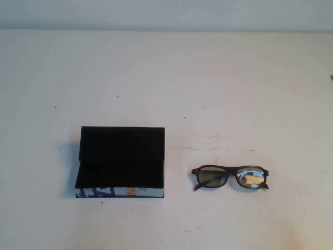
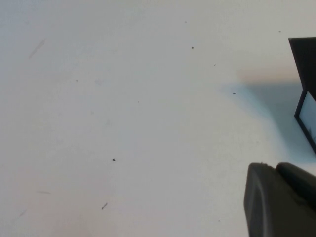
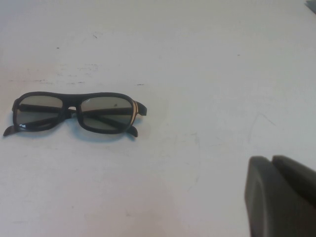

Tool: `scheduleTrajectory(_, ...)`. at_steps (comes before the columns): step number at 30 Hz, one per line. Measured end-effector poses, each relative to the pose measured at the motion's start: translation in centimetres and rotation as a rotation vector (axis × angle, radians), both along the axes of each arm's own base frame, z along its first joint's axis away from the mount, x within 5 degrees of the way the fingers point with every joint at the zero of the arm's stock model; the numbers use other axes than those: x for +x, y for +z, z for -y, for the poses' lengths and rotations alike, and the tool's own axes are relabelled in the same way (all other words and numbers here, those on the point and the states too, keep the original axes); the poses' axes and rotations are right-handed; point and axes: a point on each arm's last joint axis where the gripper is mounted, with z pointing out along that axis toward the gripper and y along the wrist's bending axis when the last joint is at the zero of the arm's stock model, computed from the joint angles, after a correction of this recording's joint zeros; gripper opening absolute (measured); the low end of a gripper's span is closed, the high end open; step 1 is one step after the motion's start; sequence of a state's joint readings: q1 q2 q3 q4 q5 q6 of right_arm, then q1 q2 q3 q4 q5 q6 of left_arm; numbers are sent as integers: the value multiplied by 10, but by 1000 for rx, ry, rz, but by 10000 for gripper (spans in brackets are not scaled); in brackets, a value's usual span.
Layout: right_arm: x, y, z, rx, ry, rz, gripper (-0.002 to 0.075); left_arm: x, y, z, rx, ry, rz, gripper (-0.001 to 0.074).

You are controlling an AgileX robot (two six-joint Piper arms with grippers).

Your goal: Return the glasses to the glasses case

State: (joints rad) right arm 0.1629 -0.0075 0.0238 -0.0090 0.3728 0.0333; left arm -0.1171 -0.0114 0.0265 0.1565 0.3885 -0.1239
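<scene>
The glasses case [image 1: 122, 156] lies left of the table's middle, black top up and its white printed side [image 1: 120, 192] facing the front edge. The glasses [image 1: 229, 177] lie to its right, dark frame, lenses upright, arms folded. Neither arm shows in the high view. In the left wrist view my left gripper [image 2: 276, 170] hangs over bare table with its fingers pressed together, and a corner of the glasses case [image 2: 305, 64] shows at the picture's edge. In the right wrist view my right gripper [image 3: 271, 160] is shut on nothing, well apart from the glasses [image 3: 74, 113].
The white table [image 1: 218, 88] has small dark specks and faint scuff marks [image 1: 208, 141] behind the glasses. Its far edge meets a pale wall [image 1: 166, 13].
</scene>
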Motion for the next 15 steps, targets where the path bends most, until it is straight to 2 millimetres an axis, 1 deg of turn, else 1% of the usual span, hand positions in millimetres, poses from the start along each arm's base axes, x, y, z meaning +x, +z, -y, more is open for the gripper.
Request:
scheduleTrajectory(11, 0, 0, 0, 0, 0, 0, -13, 1, 3, 1, -21, -3, 36, -2)
scheduleTrajectory(13, 0, 0, 0, 0, 0, 0, -13, 1, 4, 1, -73, 6, 38, -2)
scheduleTrajectory(15, 0, 0, 0, 0, 0, 0, -13, 1, 6, 3, -186, 17, 55, -2)
